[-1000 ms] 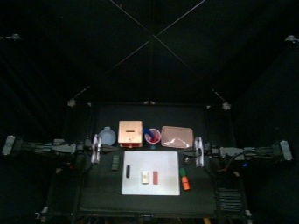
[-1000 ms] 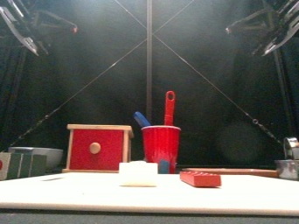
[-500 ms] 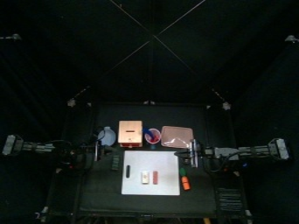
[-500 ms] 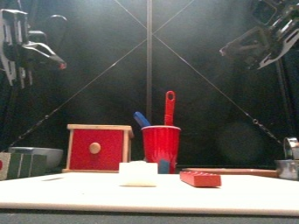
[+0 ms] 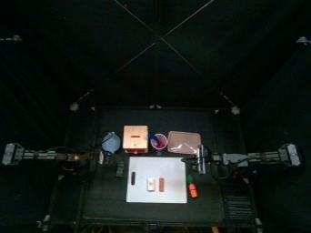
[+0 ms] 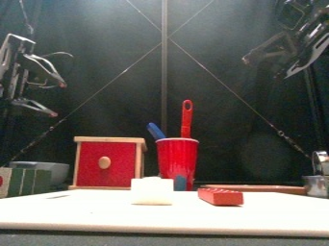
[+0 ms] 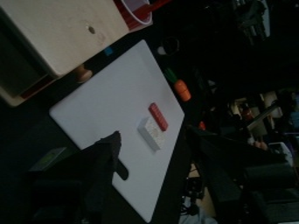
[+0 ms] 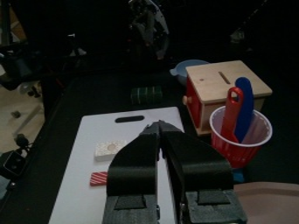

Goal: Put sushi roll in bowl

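The sushi roll (image 5: pixel 149 185) (image 6: pixel 152 190) (image 7: pixel 149 133) (image 8: pixel 110 148) is a dark green block lying left of the white cutting board (image 5: pixel 158 173), which holds a small white block, with a flat red piece (image 5: pixel 159 185) (image 6: pixel 221 196) beside it. A blue-grey bowl (image 5: pixel 109 141) (image 8: pixel 187 67) sits behind the board's left corner. My left gripper (image 5: pixel 111 162) (image 7: pixel 163 162) hangs open and empty above the board's left edge, high over the table in the front view (image 6: pixel 19 72). My right gripper (image 5: pixel 198 160) (image 8: pixel 163 140) is shut and empty, raised over the board's right side.
Behind the board stand a wooden box (image 5: pixel 135 137) (image 6: pixel 108 161), a red cup (image 5: pixel 159 141) (image 6: pixel 178 161) holding utensils, and a pink plate (image 5: pixel 184 140). An orange item (image 5: pixel 192 190) lies right of the board. Black curtains surround the table.
The left gripper has opened from shut, and its arm has come down from the upper corner of the front view. The right arm has lowered slightly.
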Motion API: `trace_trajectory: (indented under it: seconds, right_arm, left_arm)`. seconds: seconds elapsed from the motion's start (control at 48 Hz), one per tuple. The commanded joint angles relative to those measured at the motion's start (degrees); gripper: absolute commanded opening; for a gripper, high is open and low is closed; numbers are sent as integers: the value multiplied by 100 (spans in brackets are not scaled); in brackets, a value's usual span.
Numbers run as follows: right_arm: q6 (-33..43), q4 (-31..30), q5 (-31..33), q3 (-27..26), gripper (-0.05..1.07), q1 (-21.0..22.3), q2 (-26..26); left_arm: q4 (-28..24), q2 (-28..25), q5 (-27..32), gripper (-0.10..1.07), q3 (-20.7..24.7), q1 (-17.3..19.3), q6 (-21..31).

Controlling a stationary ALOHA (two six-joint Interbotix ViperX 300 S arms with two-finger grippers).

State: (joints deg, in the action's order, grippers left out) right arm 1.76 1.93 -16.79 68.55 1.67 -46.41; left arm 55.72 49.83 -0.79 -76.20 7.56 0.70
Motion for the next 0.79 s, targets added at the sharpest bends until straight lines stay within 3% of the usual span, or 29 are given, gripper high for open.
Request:
trace_trajectory:
  seconds: [0.0,0.208,0.438,0.604,0.771]
  right_arm:
    - [0,18,-44,-62,4,35,9]
    - [9,18,-44,-62,4,53,9]
    - [9,105,-44,-35,4,53,18]
    - [0,193,-44,-35,4,53,9]
    - [9,237,-44,-53,4,70,9]
  left_arm:
    - [-53,-264,132,97,255,202,-26]
    - [-299,-765,870,97,659,483,-18]
    - [-703,-800,1151,97,826,1072,-18]
    - [-1072,-870,1679,97,958,1556,-9]
    - [-1582,-870,2188,96,1213,1731,44]
